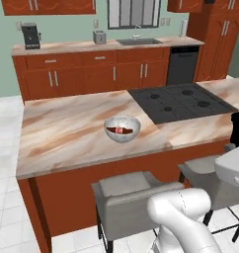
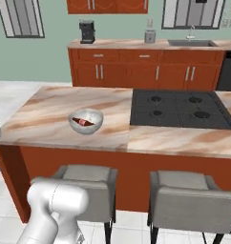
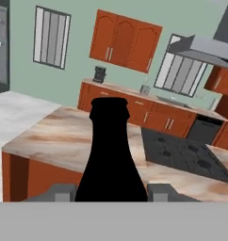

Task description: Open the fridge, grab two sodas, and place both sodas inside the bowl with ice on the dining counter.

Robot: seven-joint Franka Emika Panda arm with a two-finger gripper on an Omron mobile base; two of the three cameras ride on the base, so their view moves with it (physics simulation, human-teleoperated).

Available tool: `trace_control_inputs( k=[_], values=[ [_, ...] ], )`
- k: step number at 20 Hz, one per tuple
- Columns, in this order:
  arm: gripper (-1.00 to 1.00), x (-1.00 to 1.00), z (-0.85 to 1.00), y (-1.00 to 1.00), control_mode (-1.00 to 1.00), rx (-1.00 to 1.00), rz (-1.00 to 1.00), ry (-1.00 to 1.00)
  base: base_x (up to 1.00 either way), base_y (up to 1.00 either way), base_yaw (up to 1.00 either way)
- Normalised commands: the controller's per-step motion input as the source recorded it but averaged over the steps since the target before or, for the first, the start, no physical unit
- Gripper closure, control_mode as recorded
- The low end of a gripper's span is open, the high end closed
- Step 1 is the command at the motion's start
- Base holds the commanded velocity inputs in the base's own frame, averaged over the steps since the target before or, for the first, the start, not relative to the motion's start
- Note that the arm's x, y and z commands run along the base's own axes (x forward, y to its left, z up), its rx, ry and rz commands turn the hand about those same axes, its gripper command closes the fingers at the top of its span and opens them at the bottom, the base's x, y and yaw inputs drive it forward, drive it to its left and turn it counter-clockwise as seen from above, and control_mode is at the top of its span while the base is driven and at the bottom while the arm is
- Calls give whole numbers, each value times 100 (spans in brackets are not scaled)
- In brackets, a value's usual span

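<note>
Here, nearest you in the hand view, the gripper [image 3: 112, 192] has its jaws pinching a dark soda bottle [image 3: 111, 155], one finger on either side of its body, neck upright. Take the dining counter [image 1: 67, 133] as your landmark. On its marbled top sits the bowl with ice [image 1: 122, 128], just beside the black cooktop [image 1: 183, 101], and a second soda [image 1: 117, 130] lies inside that bowl. Grey stools [image 1: 134, 200] stand along the counter's near side. Beyond it, the wall counter [image 1: 72, 47] carries a coffee maker [image 1: 30, 36] and sink [image 1: 139, 42].
</note>
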Motion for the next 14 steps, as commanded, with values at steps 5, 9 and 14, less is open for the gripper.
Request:
trace_control_inputs(
  k=[5,9,14],
  values=[
    [100,0,0,0,100,0,0,0,65,-37,43],
    [100,24,-3,-7,-100,0,10,4,62,-18,31],
    [100,100,-2,-31,-100,-1,30,25,0,0,0]
  ],
)
